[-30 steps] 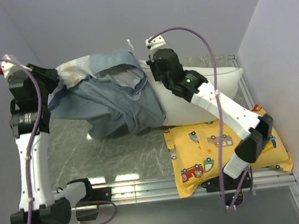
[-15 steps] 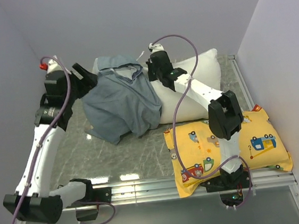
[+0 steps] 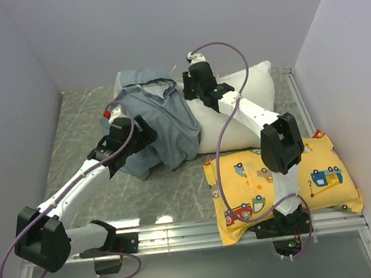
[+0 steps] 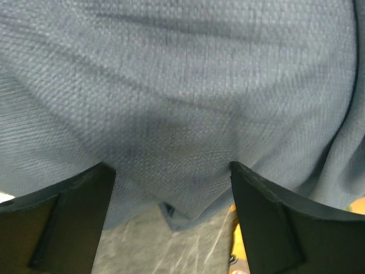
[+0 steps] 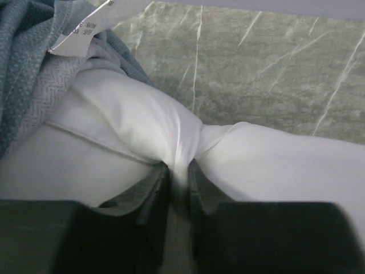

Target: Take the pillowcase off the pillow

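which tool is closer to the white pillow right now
Right. The right tool is shut on a pinch of the pillow. The left tool is open, facing the bunched pillowcase on the pillow's left side, off the white fabric itself.

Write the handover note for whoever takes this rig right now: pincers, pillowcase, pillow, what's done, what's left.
Left pincer: open, holding nothing, pointed at the pillowcase cloth right in front.
Right pincer: shut on a pinched fold of the pillow near its far edge.
Pillowcase: bunched over the pillow's left end; most of the white pillow is bare.
Done: case peeled back most of the way.
Left: cannot tell if the left end is out; probably regrip the cloth with the left pincer and pull it leftward.
Yellow printed pillow lies near right, uninvolved.
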Controlling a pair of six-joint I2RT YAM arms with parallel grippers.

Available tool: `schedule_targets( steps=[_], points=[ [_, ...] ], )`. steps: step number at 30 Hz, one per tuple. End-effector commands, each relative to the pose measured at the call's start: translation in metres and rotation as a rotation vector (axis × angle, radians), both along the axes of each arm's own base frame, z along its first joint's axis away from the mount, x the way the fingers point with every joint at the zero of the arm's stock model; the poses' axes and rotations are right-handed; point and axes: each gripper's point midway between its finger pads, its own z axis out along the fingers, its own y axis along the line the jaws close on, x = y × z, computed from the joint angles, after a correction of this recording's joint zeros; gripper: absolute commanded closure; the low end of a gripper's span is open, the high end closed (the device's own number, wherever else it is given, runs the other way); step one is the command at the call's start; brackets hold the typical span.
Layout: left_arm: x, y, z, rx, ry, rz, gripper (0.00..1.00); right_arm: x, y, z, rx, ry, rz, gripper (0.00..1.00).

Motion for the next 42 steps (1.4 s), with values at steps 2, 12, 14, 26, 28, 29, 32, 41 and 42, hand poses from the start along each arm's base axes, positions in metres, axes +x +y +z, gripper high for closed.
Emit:
schedule_targets(
  steps=[2, 12, 14, 26, 28, 29, 32, 41, 42],
  points=[
    [0.032, -0.007, 0.022, -0.077, -0.125, 0.070, 0.21, -0.032, -0.014, 0.012, -0.019, 0.042, 0.014, 0.55],
    [0.038, 0.019, 0.003, 0.012, -0.065, 0.221, 1.00, -0.090, -0.045, 0.049, -0.051, 0.001, 0.063, 0.20],
    [0.037, 0.026, 0.002, 0.040, -0.054, 0.244, 1.00, -0.101, -0.048, 0.028, -0.072, 0.042, 0.058, 0.18],
    [0.052, 0.133, 0.021, -0.043, -0.037, 0.490, 0.99, -0.082, -0.069, -0.065, -0.111, 0.223, -0.076, 0.72],
    [0.048, 0.156, 0.016, -0.074, -0.024, 0.552, 1.00, -0.079, -0.075, -0.065, -0.091, 0.222, -0.095, 0.73],
    [0.045, 0.182, 0.012, -0.083, -0.008, 0.629, 0.99, -0.080, -0.077, -0.068, -0.086, 0.225, -0.098, 0.72],
    [0.035, 0.217, 0.005, -0.166, 0.006, 0.739, 1.00, -0.075, -0.089, -0.071, -0.063, 0.237, -0.126, 0.69],
    [0.040, 0.222, 0.005, -0.270, -0.021, 0.681, 0.99, -0.080, -0.083, -0.048, 0.018, 0.189, -0.077, 0.60],
    [0.040, 0.220, 0.002, -0.265, -0.018, 0.673, 1.00, -0.082, -0.078, -0.028, 0.015, 0.126, -0.073, 0.47]
  ],
)
